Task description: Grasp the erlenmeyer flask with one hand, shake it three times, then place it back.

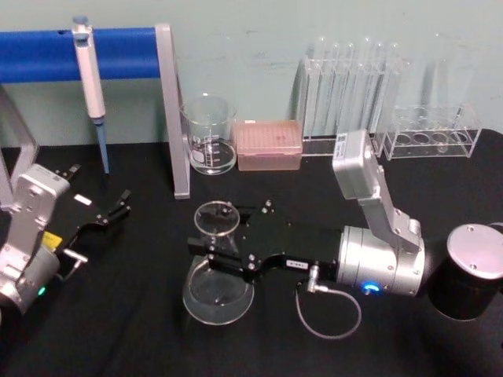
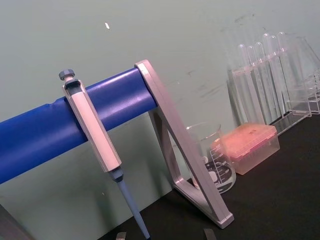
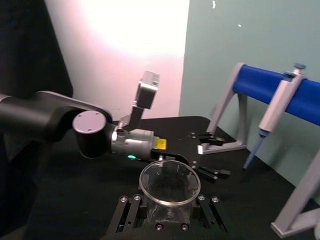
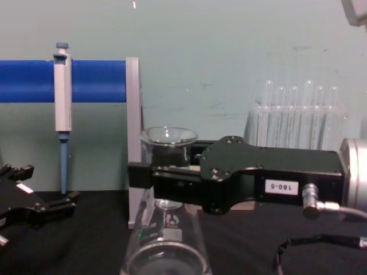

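Observation:
The erlenmeyer flask [image 1: 218, 294] is clear glass with a wide round base and is held up above the middle of the black table. My right gripper [image 1: 216, 255] reaches in from the right and is shut on its narrow neck just under the flared rim. In the right wrist view the flask's rim [image 3: 169, 181] sits between the black fingers [image 3: 127, 212]. From the chest view the gripper [image 4: 143, 175] crosses the neck of the flask [image 4: 166, 235]. My left gripper [image 1: 110, 212] rests open at the table's left, apart from the flask.
A glass beaker [image 1: 209, 133] and a pink tip box [image 1: 269, 144] stand behind the flask. Racks of test tubes [image 1: 354, 94] line the back right. A pipette [image 1: 90, 78] hangs on the blue bar stand [image 1: 118, 51], whose metal leg [image 1: 174, 118] stands near the beaker.

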{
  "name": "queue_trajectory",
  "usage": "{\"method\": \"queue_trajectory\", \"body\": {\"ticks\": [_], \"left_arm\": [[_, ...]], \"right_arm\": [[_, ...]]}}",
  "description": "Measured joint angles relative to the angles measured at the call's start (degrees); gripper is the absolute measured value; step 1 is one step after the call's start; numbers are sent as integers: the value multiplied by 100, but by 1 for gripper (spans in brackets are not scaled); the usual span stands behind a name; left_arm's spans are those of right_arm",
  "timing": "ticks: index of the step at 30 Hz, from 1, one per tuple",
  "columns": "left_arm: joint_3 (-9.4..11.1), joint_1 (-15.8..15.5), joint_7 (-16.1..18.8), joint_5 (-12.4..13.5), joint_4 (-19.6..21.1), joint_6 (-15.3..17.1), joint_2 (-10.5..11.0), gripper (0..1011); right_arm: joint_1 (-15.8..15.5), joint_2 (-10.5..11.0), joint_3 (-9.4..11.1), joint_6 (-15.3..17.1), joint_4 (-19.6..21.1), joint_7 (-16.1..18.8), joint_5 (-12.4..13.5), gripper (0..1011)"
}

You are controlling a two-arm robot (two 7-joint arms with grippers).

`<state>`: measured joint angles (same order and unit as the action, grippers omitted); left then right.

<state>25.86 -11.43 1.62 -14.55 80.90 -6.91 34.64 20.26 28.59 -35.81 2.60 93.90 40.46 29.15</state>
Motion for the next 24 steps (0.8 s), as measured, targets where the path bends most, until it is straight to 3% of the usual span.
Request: {"method": "queue_trajectory", "body": {"ticks": [12,24], "left_arm": [[0,0,0,0,0,0,0,1001],[0,0,0,0,0,0,0,1001]], "right_arm": [[112,94,-180,-94,-7,96,128,449],[150,-26,-10,-128,-216,-421,92,449]]}}
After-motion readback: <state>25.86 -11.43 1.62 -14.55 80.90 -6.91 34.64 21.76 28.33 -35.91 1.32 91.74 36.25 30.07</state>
